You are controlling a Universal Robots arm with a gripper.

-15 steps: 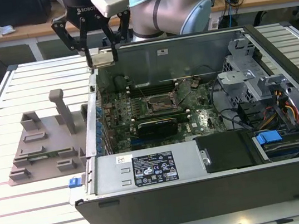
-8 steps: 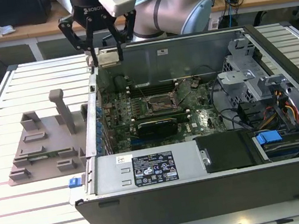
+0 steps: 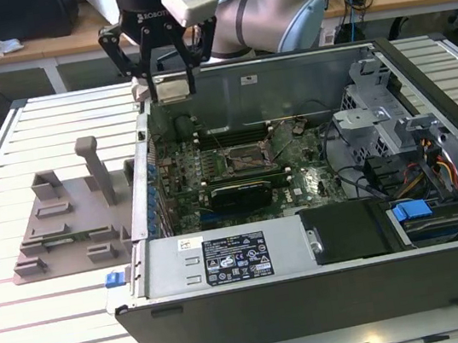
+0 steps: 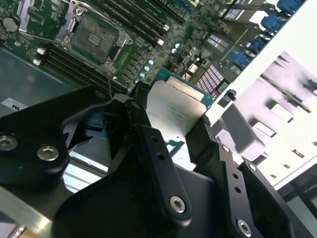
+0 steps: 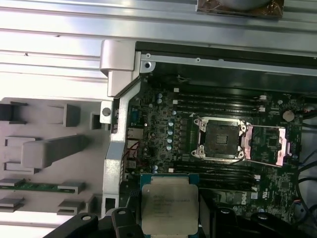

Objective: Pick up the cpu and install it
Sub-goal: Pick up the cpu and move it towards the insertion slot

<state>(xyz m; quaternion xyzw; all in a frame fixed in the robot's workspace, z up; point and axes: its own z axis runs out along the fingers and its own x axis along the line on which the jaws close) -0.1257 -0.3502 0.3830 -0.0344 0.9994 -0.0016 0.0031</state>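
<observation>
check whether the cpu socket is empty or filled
Empty: the socket is bare, its load plate flipped open beside it, while the gripper holds the cpu apart from it.

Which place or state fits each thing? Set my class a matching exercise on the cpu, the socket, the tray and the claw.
Things:
1. cpu
2. socket
3. tray
4. claw

Places or states:
A. grey, lying outside the case
B. open and empty
C. black, half open
D. silvery top, held in the air

Pairs: 1-D, 2-B, 3-A, 4-C
</observation>
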